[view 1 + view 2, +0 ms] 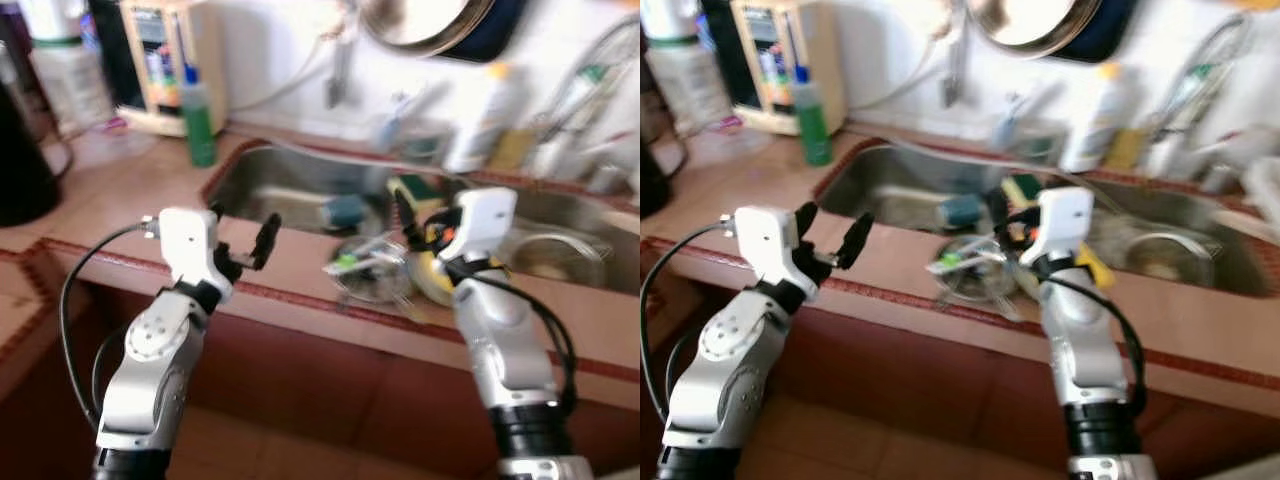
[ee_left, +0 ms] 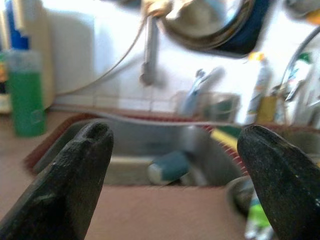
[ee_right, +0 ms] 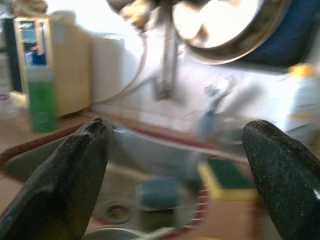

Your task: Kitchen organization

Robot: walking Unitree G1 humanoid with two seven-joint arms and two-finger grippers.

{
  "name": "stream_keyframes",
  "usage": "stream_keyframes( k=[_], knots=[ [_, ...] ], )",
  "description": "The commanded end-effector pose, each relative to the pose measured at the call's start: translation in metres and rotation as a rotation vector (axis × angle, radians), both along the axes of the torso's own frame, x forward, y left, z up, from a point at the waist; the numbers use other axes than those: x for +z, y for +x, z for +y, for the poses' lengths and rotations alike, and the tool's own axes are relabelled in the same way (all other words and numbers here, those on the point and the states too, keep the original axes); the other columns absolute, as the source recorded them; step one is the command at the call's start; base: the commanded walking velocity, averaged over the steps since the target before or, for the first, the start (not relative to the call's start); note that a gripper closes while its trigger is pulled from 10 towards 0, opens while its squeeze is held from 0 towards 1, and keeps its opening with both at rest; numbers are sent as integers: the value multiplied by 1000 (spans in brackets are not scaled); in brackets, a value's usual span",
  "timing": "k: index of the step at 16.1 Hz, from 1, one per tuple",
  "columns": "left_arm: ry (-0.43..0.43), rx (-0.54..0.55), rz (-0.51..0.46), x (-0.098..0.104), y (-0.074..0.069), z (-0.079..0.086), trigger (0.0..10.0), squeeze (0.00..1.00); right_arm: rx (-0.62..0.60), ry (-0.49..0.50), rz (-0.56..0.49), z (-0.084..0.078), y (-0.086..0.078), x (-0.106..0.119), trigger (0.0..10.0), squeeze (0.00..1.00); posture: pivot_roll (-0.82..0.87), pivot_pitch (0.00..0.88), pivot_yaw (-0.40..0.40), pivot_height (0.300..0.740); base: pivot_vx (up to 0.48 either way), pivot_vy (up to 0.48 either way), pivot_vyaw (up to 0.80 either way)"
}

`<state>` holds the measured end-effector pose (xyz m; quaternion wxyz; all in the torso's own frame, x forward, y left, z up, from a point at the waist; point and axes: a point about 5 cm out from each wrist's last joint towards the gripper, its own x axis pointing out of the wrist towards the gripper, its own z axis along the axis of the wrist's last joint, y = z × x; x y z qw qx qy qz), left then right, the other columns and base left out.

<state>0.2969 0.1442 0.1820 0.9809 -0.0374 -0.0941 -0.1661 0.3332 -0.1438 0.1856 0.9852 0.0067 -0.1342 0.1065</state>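
Note:
My left gripper (image 1: 240,232) hovers open over the front rim of the counter, left of the steel sink (image 1: 290,185), with nothing between its fingers (image 2: 75,180). My right gripper (image 3: 175,165) is open too, held above a metal bowl of utensils (image 1: 368,270) and a yellow item (image 1: 436,275) on the sink's front edge. A teal cup (image 1: 346,211) lies on its side in the basin. A yellow-and-green sponge (image 1: 416,187) rests at the basin's divider. The views are blurred.
A green soap bottle (image 1: 199,122) stands on the counter's back left, beside a beige appliance (image 1: 165,60). A black kettle (image 1: 20,165) is at far left. A pan (image 1: 430,22) hangs above the sink, with a white bottle (image 1: 482,120) and taps behind.

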Motion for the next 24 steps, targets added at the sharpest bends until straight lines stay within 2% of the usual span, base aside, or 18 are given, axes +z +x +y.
stream_keyframes(
  k=[1,6,10,14,19,20,24],
  knots=[
    [7,11,-5,2,1,6,10000,0,27,3,-16,8,1,4,10000,0,-48,0,-28,740,0,-480,0],
    [21,-1,-10,2,1,3,10000,0,32,-2,-20,9,0,4,10000,0,-50,0,-27,740,0,-449,0],
    [18,-54,6,0,-2,-5,10000,0,47,-47,-11,9,-1,0,10000,0,-52,0,-26,740,0,0,0],
    [124,-154,1,-4,-12,-19,10000,0,125,-137,36,4,-7,-13,10000,0,-55,0,-27,740,0,0,0],
    [231,-300,-4,-8,-26,-35,10000,0,199,-200,64,0,-5,-16,10000,0,-56,0,-25,740,0,0,0],
    [241,-332,2,-9,-30,-39,10000,0,229,-227,79,-3,-3,-17,10000,0,-55,0,-25,740,0,0,0],
    [228,-319,-2,-5,-28,-36,10000,0,317,-279,126,-4,5,-20,10000,0,-51,7,-23,740,0,0,0]
  ],
)
